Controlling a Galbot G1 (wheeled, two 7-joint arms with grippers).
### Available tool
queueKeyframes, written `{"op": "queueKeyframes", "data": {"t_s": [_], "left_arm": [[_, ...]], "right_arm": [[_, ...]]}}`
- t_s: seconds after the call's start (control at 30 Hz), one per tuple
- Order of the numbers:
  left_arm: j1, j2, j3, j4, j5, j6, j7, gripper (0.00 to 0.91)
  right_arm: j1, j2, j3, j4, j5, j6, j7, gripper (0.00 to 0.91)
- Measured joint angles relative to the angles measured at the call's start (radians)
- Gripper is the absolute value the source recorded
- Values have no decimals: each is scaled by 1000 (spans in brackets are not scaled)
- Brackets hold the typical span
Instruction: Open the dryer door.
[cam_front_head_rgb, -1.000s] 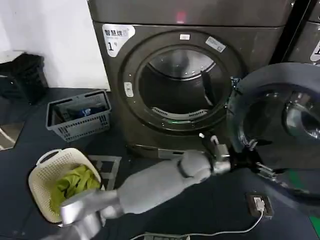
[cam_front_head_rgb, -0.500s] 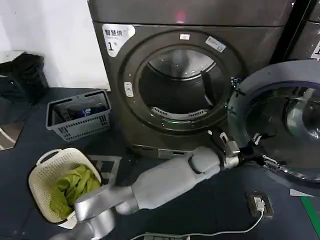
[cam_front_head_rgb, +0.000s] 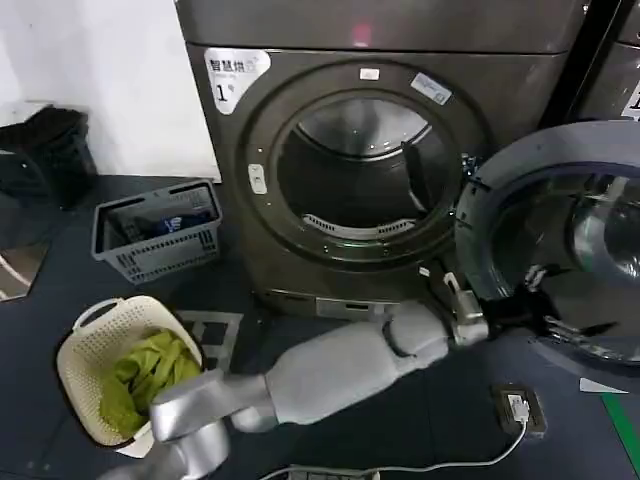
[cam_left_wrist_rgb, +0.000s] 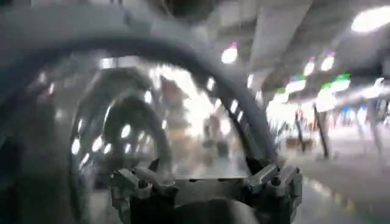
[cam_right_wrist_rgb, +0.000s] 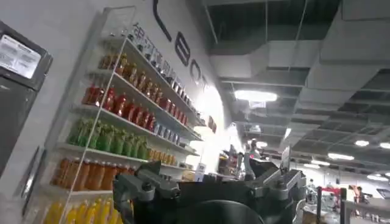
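The dryer (cam_front_head_rgb: 250, 250), dark grey-brown with a white "1" label (cam_front_head_rgb: 232, 72), stands with its round opening (cam_front_head_rgb: 360, 170) uncovered. The dryer door (cam_front_head_rgb: 560, 210) hangs swung out to the right, chrome rim (cam_front_head_rgb: 468, 250) around dark glass. My left gripper (cam_front_head_rgb: 548, 300) reaches across the floor to the lower inner face of the door, its fingers spread open. In the left wrist view the left gripper (cam_left_wrist_rgb: 204, 178) faces the curved door rim (cam_left_wrist_rgb: 183, 49) close up. My right gripper (cam_right_wrist_rgb: 210, 182) stands open, away from the dryer, pointing at shop shelves.
A grey crate (cam_front_head_rgb: 158, 232) and a cream basket (cam_front_head_rgb: 85, 345) of green clothes (cam_front_head_rgb: 140, 370) sit on the floor to the left. A black bag (cam_front_head_rgb: 45, 150) lies by the wall. A floor socket with cable (cam_front_head_rgb: 517, 408) lies under the door. A neighbouring machine (cam_front_head_rgb: 610, 80) stands at right.
My left gripper has moved right and slightly up along the door's inner face. The door has swung a little wider.
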Motion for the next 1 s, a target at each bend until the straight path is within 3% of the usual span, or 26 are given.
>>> {"op": "queueKeyframes", "data": {"t_s": [0.13,0.27,0.67,1.0], "left_arm": [[13,13,26,-71,-33,-102,7,907],[18,144,32,-157,36,-153,2,907],[78,510,-3,-374,87,-116,-25,907],[183,738,-74,-453,121,-97,-31,907]], "right_arm": [[6,0,-3,4,-4,6,-8,907],[11,-1,-4,1,-7,23,-28,907],[46,-24,-27,-19,-49,43,-69,907],[63,-56,-41,-53,-58,59,-120,907]]}}
